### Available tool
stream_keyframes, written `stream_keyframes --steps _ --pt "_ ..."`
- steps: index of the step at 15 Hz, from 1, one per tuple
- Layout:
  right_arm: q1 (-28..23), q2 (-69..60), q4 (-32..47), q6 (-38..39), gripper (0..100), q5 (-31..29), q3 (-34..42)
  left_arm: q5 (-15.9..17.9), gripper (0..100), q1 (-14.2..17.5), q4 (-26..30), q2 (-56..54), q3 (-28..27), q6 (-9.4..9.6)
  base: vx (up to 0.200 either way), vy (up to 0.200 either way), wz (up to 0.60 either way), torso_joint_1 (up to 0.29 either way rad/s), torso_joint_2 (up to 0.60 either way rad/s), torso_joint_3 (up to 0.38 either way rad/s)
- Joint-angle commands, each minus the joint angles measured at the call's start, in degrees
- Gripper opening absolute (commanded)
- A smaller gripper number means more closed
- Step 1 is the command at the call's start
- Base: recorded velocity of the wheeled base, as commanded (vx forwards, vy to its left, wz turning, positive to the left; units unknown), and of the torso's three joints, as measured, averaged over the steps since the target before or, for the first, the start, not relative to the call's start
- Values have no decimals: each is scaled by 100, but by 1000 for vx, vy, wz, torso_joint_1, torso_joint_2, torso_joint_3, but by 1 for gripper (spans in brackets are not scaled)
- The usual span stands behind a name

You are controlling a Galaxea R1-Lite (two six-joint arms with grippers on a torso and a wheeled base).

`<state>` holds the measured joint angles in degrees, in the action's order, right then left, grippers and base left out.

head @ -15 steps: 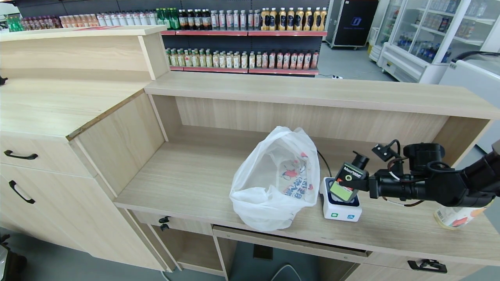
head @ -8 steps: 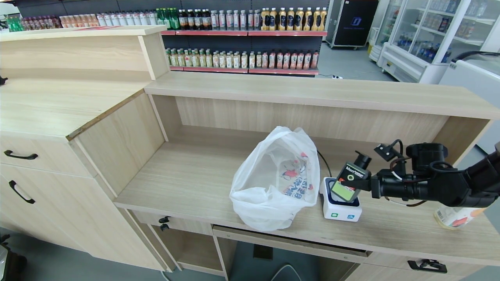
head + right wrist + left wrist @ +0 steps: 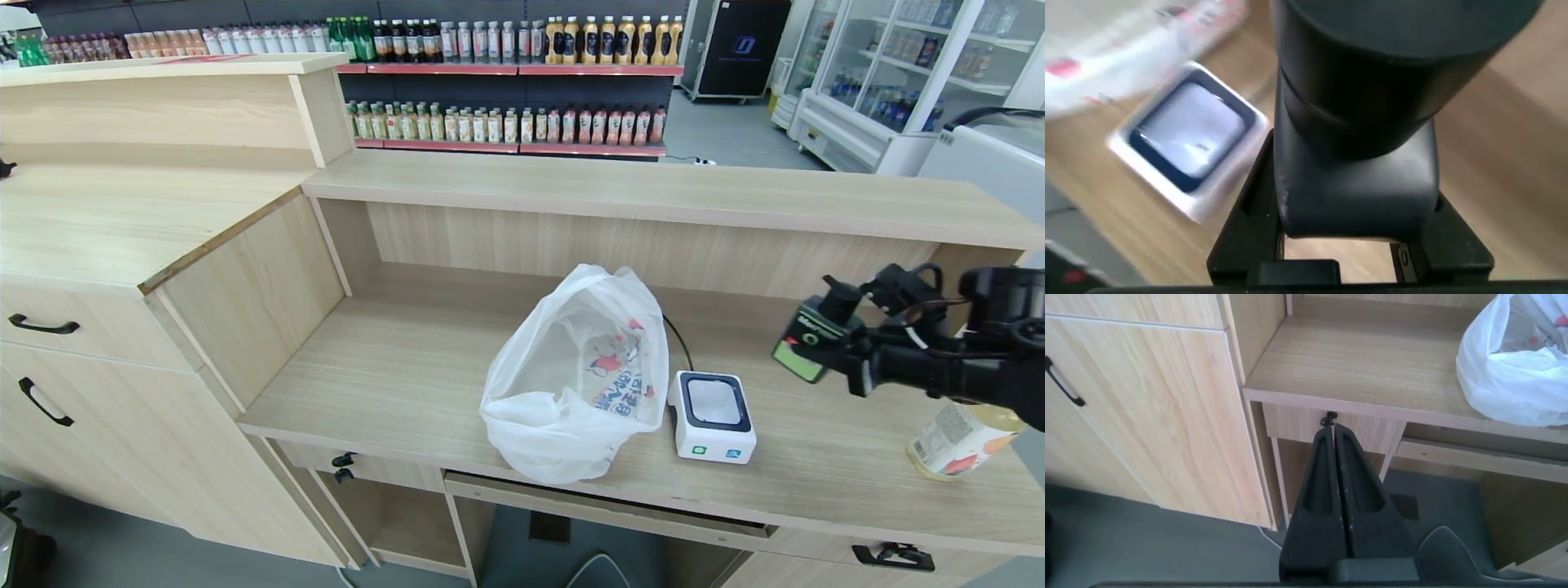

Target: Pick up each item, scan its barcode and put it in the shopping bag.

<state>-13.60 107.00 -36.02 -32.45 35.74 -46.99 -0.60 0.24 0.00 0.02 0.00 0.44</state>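
Bottle (image 3: 808, 333) – a small dark one with a black cap and a green label – is held in the air by the right gripper (image 3: 834, 349), whose fingers are clamped on its body. It hangs above the counter (image 3: 424, 359), to the right of the scanner (image 3: 712, 415) and clear of it, and well apart from the shopping bag (image 3: 571, 384).

The job looks roughly midway. The white bag stands open just left of the scanner. Red and blue print shows through the plastic, but whether that is an item inside or the bag's own printing is hard to say. A second, paler bottle (image 3: 955, 445) stands on the counter at the far right, partly behind the right arm, so it is probably waiting its turn. The pictures cannot show whether the held bottle has been scanned. It still has to go into the bag.

The held bottle's long axis is tilted – cap up and leaning to the right, base down toward the scanner side, green label facing left. From the right wrist, the bottle (image 3: 1372, 122) looms dark to the right of the scanner (image 3: 1192, 135).

The left gripper (image 3: 1333, 449) hangs low beside the counter front, fingers pressed together and holding nothing.
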Motion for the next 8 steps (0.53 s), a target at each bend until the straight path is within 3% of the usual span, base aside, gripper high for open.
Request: stream_keyframes --steps 1,5,8 --pt "-1030 -891 -388 -886 0 -226 841 -2 0 2 0 -2 0 0 0 0 0 0 0 0" --pt "-1347 -1111 -1047 -859 0 -226 1166 -2 0 2 0 -2 0 0 0 0 0 0 0 0" --pt "-1267 -1137 -1416 -798 0 -252 1201 -2 0 2 0 -2 0 0 0 0 600 2 4 2"
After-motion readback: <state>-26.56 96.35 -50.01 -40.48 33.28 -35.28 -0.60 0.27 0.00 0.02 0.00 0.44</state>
